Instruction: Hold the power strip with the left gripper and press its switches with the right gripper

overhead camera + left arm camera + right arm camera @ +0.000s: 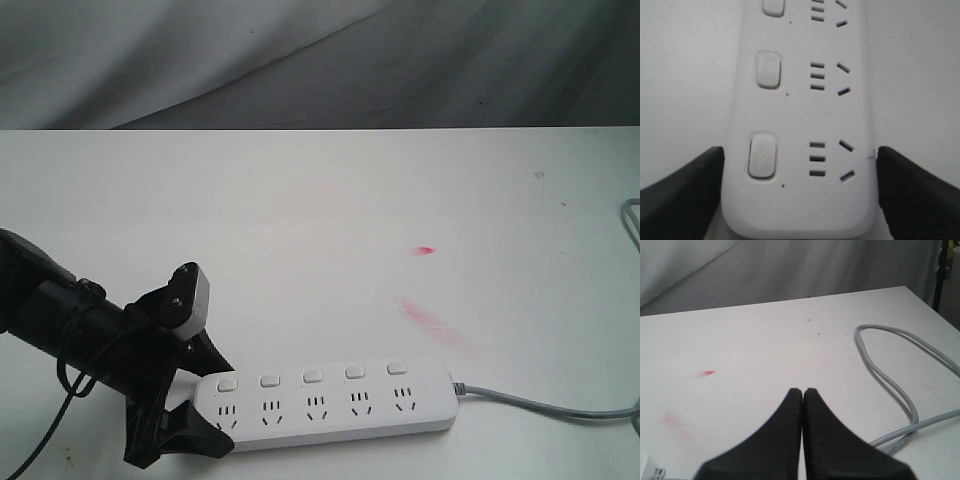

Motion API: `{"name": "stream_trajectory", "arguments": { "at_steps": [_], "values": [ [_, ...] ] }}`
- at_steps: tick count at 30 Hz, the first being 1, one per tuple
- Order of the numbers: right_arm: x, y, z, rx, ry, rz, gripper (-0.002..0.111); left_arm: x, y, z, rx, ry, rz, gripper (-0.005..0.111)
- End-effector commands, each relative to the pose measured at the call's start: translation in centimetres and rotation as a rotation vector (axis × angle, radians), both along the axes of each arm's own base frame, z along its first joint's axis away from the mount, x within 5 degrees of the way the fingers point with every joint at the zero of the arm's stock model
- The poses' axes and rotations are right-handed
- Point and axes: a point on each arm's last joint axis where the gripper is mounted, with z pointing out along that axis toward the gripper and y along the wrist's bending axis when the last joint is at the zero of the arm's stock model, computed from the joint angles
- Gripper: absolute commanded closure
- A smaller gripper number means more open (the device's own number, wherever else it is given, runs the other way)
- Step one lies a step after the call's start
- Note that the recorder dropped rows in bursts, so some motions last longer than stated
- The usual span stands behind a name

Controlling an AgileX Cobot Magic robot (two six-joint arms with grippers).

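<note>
The long white plastic power strip [330, 400] with rounded ends lies flat at the near edge of the white table [300, 200], lengthwise across the exterior view. Its five sockets sit in a row, and five small white rounded-square switches [313, 376] run along the far side, one by each socket. A grey cord [540, 405] leaves the strip's right end and runs off toward the table's right edge. In the right wrist view it curves in a wide loop over the tabletop.

The black two-finger left gripper [228, 408], on its thick matte black arm with a light-grey block on top, straddles the strip's left end. In the left wrist view its two fingers [690, 190] press against the strip's [800, 125] long sides, beside the end switch [762, 155] and its socket, so the claw is clamped on the strip across its width.

The black right gripper [802, 390] shows only in its own wrist view. Its fingers are pressed together with nothing between them, above bare table, well apart from the switches.

A small red mark [427, 249] and a faint pink smear [430, 320] lie on the table beyond the strip. A grey cloth backdrop [300, 60] hangs behind the table.
</note>
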Motion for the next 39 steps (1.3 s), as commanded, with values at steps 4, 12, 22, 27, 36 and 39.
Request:
{"name": "stream_trajectory", "arguments": {
  "at_steps": [4, 12, 22, 27, 36, 39],
  "values": [
    [0.0, 0.0, 0.0, -0.002, -0.012, -0.009, 0.108, 0.0, -0.1, -0.1, 0.003, -0.002, -0.012, 0.076],
    [0.0, 0.0, 0.0, -0.002, -0.012, -0.009, 0.108, 0.0, -0.1, -0.1, 0.003, -0.002, -0.012, 0.076],
    [0.2, -0.4, 1.4, -0.104, -0.160, -0.027, 0.108, 0.0, -0.1, -0.1, 0.003, -0.002, -0.012, 0.076],
    [0.2, -0.5, 2.7, -0.150, -0.297, -0.039, 0.108, 0.0, -0.1, -0.1, 0.003, -0.002, -0.012, 0.076],
    [0.1, -0.5, 3.7, -0.233, -0.403, -0.044, 0.108, 0.0, -0.1, -0.1, 0.003, -0.002, -0.012, 0.076],
    [-0.4, -0.6, 5.5, -0.121, -0.619, -0.082, 0.108, 0.0, -0.1, -0.1, 0.003, -0.002, -0.012, 0.076]
  ]
}}
